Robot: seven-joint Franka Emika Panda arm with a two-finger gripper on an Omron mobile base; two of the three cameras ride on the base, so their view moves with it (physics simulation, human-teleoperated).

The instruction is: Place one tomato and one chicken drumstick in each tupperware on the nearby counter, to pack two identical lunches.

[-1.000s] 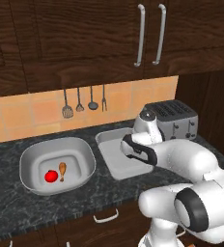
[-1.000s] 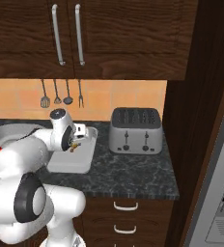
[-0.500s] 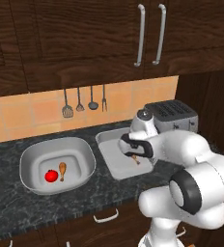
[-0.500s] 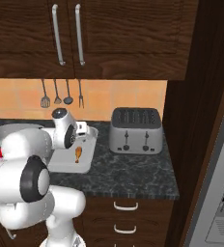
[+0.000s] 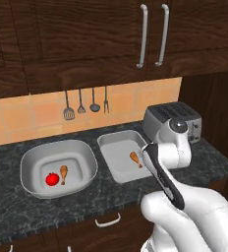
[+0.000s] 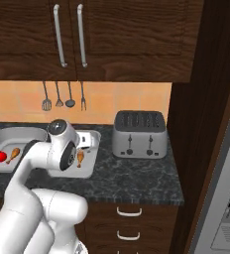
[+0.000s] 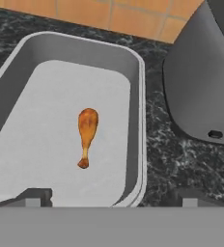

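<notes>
I see the oval tupperware [image 5: 35, 160] on the left of the counter [image 5: 111, 189] holding a red tomato [image 5: 51, 179] beside a drumstick [image 5: 63, 173]. The rectangular tupperware [image 5: 111, 147] just right of it holds one drumstick [image 5: 135, 159] lying flat.

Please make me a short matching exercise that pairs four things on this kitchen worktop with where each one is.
Things:
1. small red tomato
2. silver slotted toaster
3. shallow light-grey rectangular tray
4. four dark hanging utensils

Places:
A. on the orange tiled wall
B. in the wide light-grey oval basin, beside a brown chicken drumstick
C. between basin and toaster, holding one brown drumstick
D. at the worktop's right end

Pairs: 1-B, 2-D, 3-C, 4-A
</notes>
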